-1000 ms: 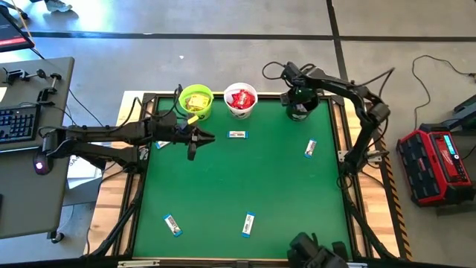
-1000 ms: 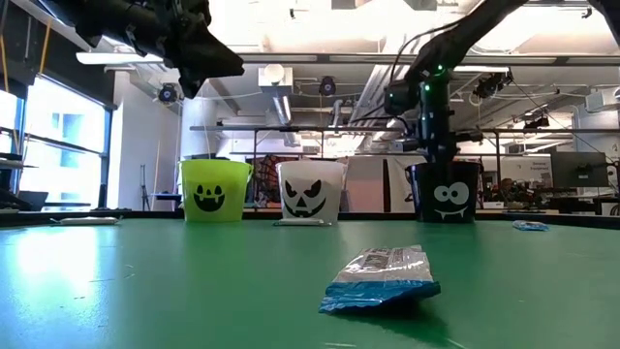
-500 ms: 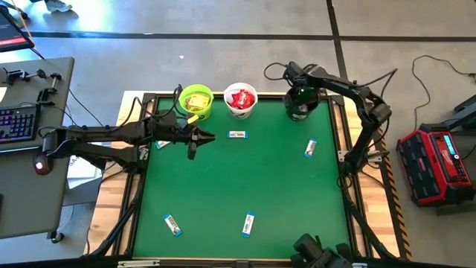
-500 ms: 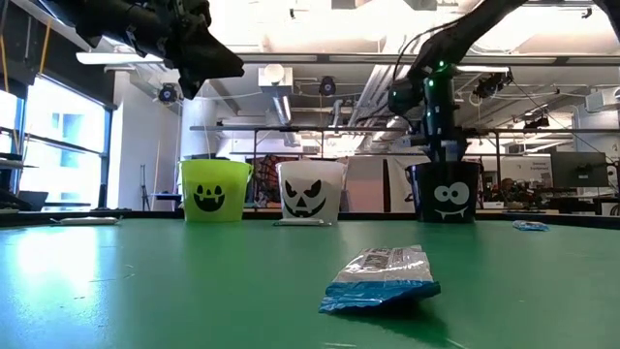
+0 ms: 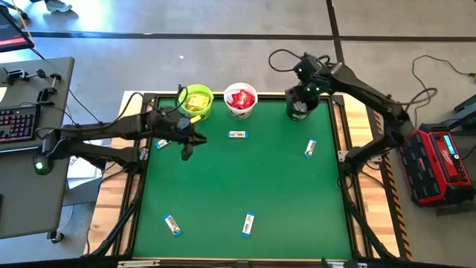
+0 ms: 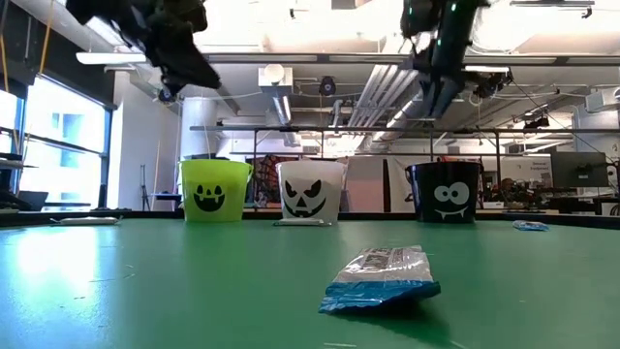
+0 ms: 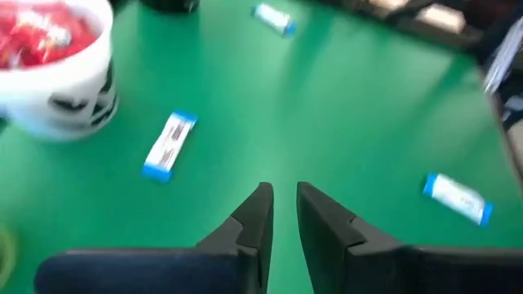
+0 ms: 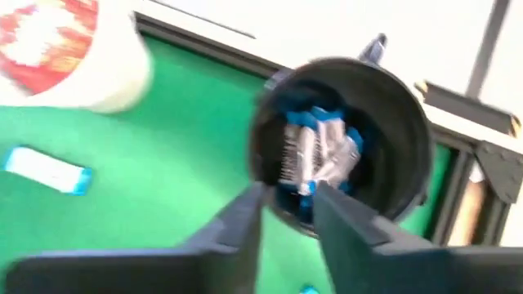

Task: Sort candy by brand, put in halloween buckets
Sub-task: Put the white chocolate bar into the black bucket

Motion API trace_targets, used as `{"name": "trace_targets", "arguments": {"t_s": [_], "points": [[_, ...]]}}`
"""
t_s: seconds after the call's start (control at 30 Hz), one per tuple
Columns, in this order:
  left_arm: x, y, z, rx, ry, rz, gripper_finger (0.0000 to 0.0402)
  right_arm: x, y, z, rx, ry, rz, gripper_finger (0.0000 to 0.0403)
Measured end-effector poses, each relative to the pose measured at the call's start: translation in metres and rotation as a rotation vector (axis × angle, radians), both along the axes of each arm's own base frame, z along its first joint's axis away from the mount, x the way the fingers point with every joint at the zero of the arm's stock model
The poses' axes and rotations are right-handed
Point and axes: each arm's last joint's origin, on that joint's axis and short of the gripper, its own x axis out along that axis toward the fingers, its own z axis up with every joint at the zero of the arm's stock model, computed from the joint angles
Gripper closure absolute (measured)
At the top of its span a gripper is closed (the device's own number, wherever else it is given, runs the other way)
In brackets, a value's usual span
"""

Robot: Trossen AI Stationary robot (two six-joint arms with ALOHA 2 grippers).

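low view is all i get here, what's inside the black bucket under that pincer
Observer: Blue-and-white bars; the right wrist view looks straight down into the black bucket.
Operator: is the right pincer holding one
Observer: No. The right pincer is open and empty, raised above the bucket.
Operator: how many bars are loose on the table
Observer: The high view shows five: one near the white bucket, one on the right, two along the near edge, one partly hidden under the left arm.
Operator: where's the left pincer
Observer: The left pincer hangs over the mat near the green bucket, fingers close together, nothing between them.
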Motion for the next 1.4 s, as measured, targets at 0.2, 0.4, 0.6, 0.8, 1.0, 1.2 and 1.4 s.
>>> {"name": "trace_targets", "arguments": {"t_s": [0.2,0.4,0.6,0.8,1.0,1.2,1.4], "points": [[-0.015,0.003,0.005,0.008,0.205,0.017,0.0390,0.024,0.035,0.016,-0.094,-0.123,0.115,0.0388],[-0.035,0.006,-0.002,-0.018,0.439,0.117,0.0400,0.053,0.072,0.022,-0.182,-0.211,0.195,0.0399],[-0.038,0.022,-0.019,-0.072,0.627,0.245,0.0398,0.071,0.105,0.028,-0.236,-0.300,0.259,0.0401],[-0.026,0.045,-0.044,-0.057,0.801,0.238,0.0367,0.077,0.127,0.028,-0.225,-0.334,0.292,0.0402],[-0.019,0.064,-0.068,-0.080,0.950,0.263,0.0299,0.079,0.140,0.028,-0.216,-0.345,0.317,0.0403],[-0.017,0.078,-0.086,-0.094,1.043,0.303,0.0232,0.080,0.146,0.028,-0.216,-0.346,0.337,0.0403],[-0.026,0.082,-0.106,-0.135,1.097,0.316,0.0196,0.080,0.147,0.028,-0.216,-0.346,0.341,0.0403]]}}
